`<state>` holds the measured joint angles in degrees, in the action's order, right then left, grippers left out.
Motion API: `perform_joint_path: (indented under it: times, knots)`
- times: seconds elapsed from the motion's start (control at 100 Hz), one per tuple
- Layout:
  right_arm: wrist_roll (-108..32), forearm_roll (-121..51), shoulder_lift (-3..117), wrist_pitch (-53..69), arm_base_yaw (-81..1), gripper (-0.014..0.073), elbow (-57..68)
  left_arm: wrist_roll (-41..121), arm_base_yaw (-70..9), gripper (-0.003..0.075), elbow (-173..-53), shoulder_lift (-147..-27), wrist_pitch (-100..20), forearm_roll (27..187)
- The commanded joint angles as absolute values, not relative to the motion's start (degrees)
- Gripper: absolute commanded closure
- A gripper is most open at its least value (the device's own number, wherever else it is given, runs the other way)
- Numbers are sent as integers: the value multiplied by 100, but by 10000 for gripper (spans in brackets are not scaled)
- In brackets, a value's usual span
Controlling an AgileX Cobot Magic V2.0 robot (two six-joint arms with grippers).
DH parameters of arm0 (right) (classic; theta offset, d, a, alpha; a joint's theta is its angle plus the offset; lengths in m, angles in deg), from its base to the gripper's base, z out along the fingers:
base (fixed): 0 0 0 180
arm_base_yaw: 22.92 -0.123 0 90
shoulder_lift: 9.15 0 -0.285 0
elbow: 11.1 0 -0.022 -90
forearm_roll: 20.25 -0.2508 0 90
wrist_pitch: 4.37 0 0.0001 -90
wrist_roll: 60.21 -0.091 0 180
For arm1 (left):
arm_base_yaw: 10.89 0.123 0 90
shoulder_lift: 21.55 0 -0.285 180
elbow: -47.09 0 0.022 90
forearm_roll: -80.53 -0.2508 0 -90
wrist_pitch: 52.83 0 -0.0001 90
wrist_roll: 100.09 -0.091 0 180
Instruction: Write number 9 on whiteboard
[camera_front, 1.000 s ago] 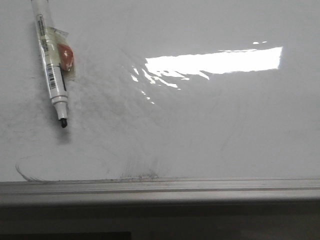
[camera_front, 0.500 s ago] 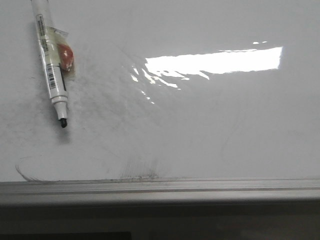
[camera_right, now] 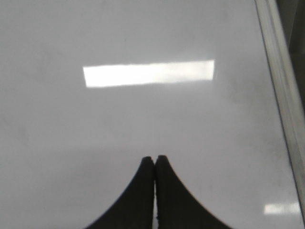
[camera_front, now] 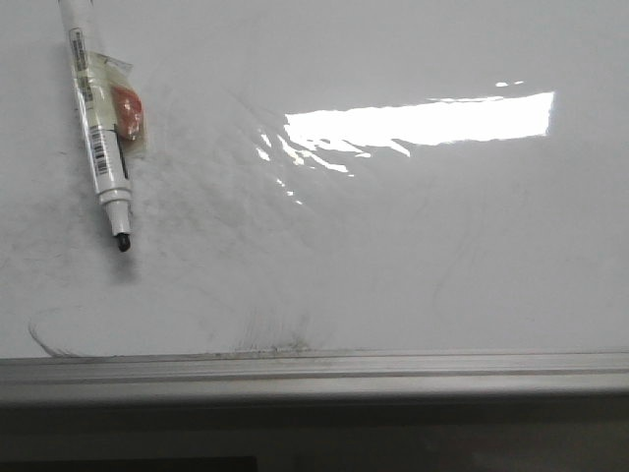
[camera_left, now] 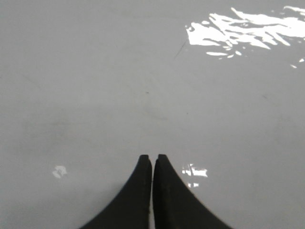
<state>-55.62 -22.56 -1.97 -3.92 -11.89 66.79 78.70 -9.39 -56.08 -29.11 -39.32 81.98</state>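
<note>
- On the whiteboard (camera_front: pixel 393 275): no number 9 drawn yet, only grey smudges; marker (camera_front: pixel 100 128) lies at far left.
- Left tool (camera_left: pixel 152 158) and right tool (camera_right: pixel 154 159): fingers pressed together, empty.
- Suggest left tool open wide, grip the barrel mid-length, keep the tip square.

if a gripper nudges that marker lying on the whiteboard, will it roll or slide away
The marker looks round-barrelled, so it may roll sideways. The taped orange piece on its barrel could stop a full turn. The whiteboard is glossy, so it would probably slide easily. It looks stiff and light.
</note>
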Motion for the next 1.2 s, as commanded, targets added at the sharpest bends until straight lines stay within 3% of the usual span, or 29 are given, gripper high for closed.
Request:
perform_joint_path:
  times: [0.0,0.28,0.48,0.68,0.87,0.97,1.12,1.19]
  knots:
    - [-5523,-2272,-323,-1278,-1163,657,6745,7884,-947,741,-5374,-2751,-4517,8192]
    - [-5652,-2272,-314,-1258,-1200,657,6690,7884,-947,741,-5374,-2751,-5419,8623]
    - [-5661,-2272,-220,86,-1561,657,6002,7884,-947,741,-5492,-2751,-5792,8900]
    - [-5661,-2272,351,1118,-1980,657,5230,8068,-960,741,-6498,-2913,-4612,9068]
    - [-5661,-2408,653,1376,-2151,657,4993,7863,-960,734,-6931,-3173,-3915,8848]
    - [-5661,-2408,653,1376,-2151,657,5006,7776,-960,629,-6889,-3173,-4160,8848]
    - [-5661,-2408,653,1376,-2151,657,5006,7789,-960,330,-6739,-3173,-4764,9092]
    - [-5661,-2418,653,1376,-2151,657,5006,7789,-960,276,-6646,-3173,-5052,9299]
